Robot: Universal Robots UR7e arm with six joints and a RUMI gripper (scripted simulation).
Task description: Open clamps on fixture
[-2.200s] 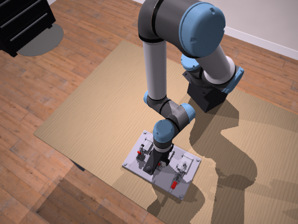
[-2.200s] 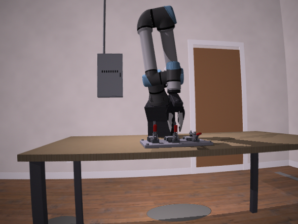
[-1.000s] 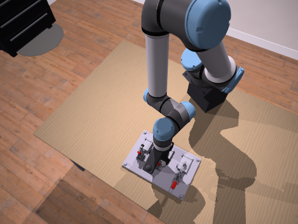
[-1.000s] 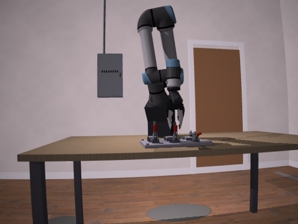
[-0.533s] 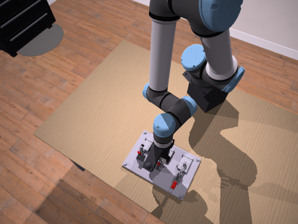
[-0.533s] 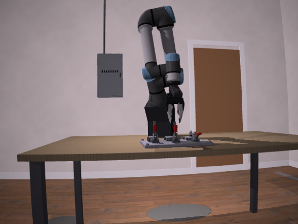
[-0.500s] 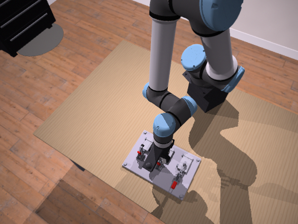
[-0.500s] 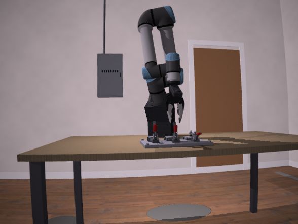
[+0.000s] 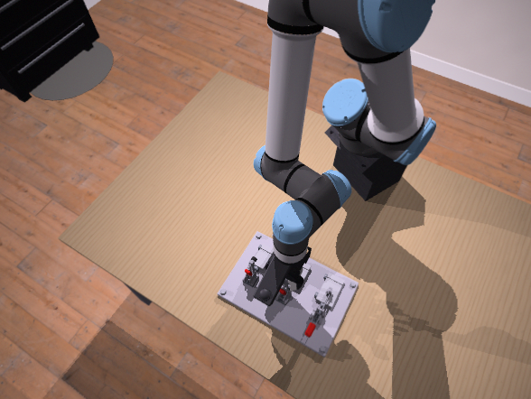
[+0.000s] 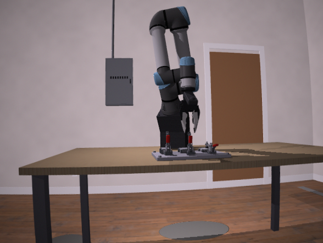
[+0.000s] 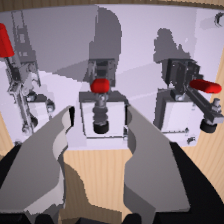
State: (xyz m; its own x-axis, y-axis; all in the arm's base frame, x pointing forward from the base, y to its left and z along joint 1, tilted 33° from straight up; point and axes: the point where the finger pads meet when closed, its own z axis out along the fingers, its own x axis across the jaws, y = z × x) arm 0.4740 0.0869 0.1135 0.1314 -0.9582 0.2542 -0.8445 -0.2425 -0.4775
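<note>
Wooden worktop (image 10: 110, 159) is standing on dark legs before a pale wall with a grey cabinet (image 10: 119, 81) and a brown door (image 10: 236, 110). Grey fixture plate (image 9: 235, 289) is lying on the worktop near its front edge in the top view, well away from the corners, with the arm's black base (image 9: 367, 173) sitting behind it toward the back edge.

Three clamps are sitting in a row along the plate. Left clamp (image 10: 167, 143) is holding its red handle upright. Middle clamp (image 10: 189, 143) is also standing with its handle up; in the wrist view its red tip (image 11: 100, 85) is pointing toward the camera. Right clamp (image 10: 211, 147) is lying with its red handle (image 11: 206, 86) flat, pointing sideways.

Gripper (image 10: 190, 121) is hanging above the middle clamp, apart from it, fingertips pointing down. Jaws are standing partly spread, gripping nothing; in the wrist view both grey fingers are framing the middle clamp from above.

Small pale parts under the clamps are showing on the plate; detail is too fine to tell.
</note>
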